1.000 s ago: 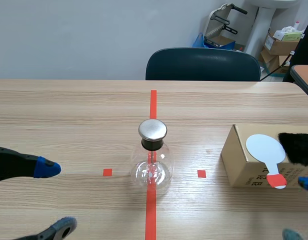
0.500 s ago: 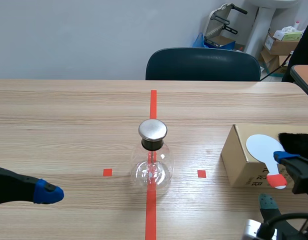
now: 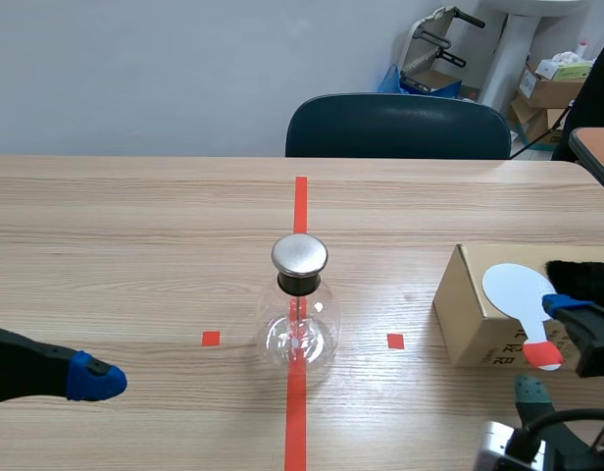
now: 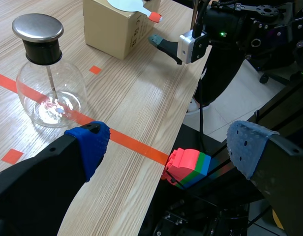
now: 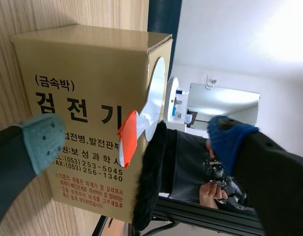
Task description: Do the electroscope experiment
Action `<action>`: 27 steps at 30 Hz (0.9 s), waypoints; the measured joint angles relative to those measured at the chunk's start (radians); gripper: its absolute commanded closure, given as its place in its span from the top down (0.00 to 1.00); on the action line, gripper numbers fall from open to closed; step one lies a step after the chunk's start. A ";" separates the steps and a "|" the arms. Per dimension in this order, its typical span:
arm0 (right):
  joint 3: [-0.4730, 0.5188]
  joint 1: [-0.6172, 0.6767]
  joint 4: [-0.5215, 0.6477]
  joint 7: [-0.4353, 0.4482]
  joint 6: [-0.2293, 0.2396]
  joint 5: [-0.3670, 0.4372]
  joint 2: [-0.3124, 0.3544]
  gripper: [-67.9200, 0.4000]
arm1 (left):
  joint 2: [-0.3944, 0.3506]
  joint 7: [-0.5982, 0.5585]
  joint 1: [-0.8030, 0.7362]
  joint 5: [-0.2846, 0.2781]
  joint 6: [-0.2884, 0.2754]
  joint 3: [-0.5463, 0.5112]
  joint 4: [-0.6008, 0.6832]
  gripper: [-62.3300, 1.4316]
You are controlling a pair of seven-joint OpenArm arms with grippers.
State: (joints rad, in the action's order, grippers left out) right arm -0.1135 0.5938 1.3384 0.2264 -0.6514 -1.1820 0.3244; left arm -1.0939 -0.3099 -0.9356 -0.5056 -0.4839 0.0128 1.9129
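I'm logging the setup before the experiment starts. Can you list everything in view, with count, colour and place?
electroscope: one, clear glass flask with black stopper and silver cap, mid-table on the tape line
cardboard box: one, tan, on the table on the right arm's side
paddle: one, white disc with red handle, lying on the box, handle past its near edge
fur piece: one, black, on the box beside the paddle
chair: one, dark blue, beyond the table's far edge
table: one, light wood
left hand: open, at the table's near edge
right hand: open, a finger on either side of the paddle's red handle
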 measured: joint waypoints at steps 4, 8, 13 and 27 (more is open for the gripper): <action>0.000 0.000 0.000 0.000 0.000 0.000 0.000 0.58 | 0.000 -0.037 0.000 0.001 0.000 0.000 0.000 0.83; 0.000 0.000 0.000 0.000 0.000 0.000 0.000 0.46 | 0.000 -0.069 0.002 0.000 0.000 0.000 0.000 0.83; 0.000 -0.001 0.000 0.000 0.000 0.000 0.000 0.22 | 0.000 -0.069 0.002 0.001 0.000 0.000 0.000 0.83; 0.000 -0.001 0.000 -0.003 -0.007 0.000 0.000 0.02 | 0.000 -0.068 0.002 0.007 0.000 0.000 0.000 0.83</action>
State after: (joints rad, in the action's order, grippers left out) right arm -0.1135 0.5930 1.3388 0.2230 -0.6586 -1.1816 0.3244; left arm -1.0939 -0.3782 -0.9337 -0.4984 -0.4843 0.0128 1.9129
